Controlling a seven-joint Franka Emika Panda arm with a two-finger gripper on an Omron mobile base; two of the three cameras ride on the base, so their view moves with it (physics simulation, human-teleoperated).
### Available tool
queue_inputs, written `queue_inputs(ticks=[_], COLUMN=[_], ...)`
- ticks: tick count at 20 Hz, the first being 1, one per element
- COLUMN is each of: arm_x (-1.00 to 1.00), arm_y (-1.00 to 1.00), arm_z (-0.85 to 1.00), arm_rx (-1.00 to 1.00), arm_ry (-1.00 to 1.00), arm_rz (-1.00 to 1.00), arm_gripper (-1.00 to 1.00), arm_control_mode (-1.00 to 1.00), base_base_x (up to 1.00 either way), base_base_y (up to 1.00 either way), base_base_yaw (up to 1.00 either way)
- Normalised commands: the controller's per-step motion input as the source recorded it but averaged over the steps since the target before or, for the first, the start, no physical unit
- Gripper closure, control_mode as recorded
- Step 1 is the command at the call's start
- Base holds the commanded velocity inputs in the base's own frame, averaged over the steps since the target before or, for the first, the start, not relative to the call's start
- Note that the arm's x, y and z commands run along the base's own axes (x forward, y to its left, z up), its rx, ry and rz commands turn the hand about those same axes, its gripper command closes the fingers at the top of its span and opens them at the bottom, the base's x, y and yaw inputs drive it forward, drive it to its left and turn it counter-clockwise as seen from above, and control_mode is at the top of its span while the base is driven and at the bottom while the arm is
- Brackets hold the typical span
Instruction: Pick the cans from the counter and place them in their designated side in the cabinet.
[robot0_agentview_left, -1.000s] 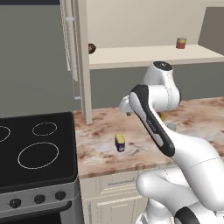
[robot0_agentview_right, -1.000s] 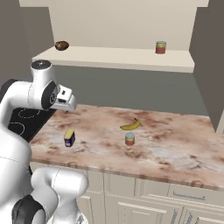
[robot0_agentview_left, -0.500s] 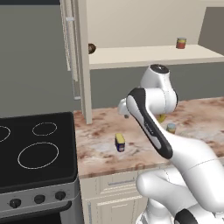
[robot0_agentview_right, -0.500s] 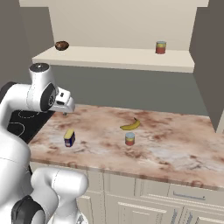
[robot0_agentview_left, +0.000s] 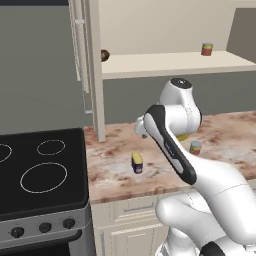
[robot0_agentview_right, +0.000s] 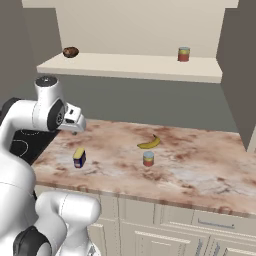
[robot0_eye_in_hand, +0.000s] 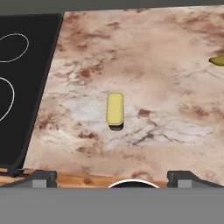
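Blue can (robot0_agentview_left: 137, 163) with plain yellow label, no legible writing, lies on counter (robot0_agentview_left: 230, 135); tool (robot0_eye_in_hand: 112, 177) spread wide above.

The white arm rises from the base, bends at a dark elbow joint, and folds back on itself so the hand sits high above the worktop, pointing down and forward. The gripper (robot0_agentview_right: 79, 127) hangs at the end of a short wrist, just below the rounded upper joint; in the left base view it (robot0_agentview_left: 140, 131) peeks out from behind the forearm. In the hand view the two dark fingertips (robot0_eye_in_hand: 37, 178) stand far apart, with nothing between them.
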Motion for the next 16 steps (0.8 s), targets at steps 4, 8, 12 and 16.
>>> queue_inputs(ticks=[4,8,12,16], arm_x=[0.03,0.05,0.09,0.05], arm_y=[0.00,0.00,0.00,0.00], arm_z=[-0.15,-0.08,-0.02,-0.04], arm_rx=[0.00,0.00,0.00,0.00], arm_ry=[0.00,0.00,0.00,-0.01], arm_rz=[0.00,0.00,0.00,0.00], arm_gripper=[-1.00,-1.00,-1.00,-1.00], arm_control_mode=[-1.00,-1.00,-1.00,-1.00], base_base_x=[0.00,0.00,0.00,0.00], base_base_y=[0.00,0.00,0.00,0.00], base_base_yaw=[0.00,0.00,0.00,0.00])
